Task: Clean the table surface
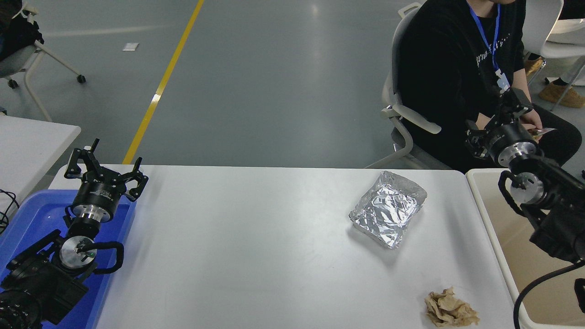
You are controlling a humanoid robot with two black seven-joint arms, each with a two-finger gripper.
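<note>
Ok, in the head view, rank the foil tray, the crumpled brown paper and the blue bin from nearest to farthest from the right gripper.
1. The foil tray, on the table's right half, left of the right gripper.
2. The crumpled brown paper, near front right corner.
3. The blue bin, far left.

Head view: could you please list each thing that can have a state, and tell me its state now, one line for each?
table surface: not clean, two items lying on it.
foil tray: crumpled, resting flat on the table.
brown paper wad: crumpled, near the front right edge.
left gripper: open, empty, parked above the blue bin.
right gripper: raised beyond the table's far edge, close to a person's hand; fingers unclear.
</note>
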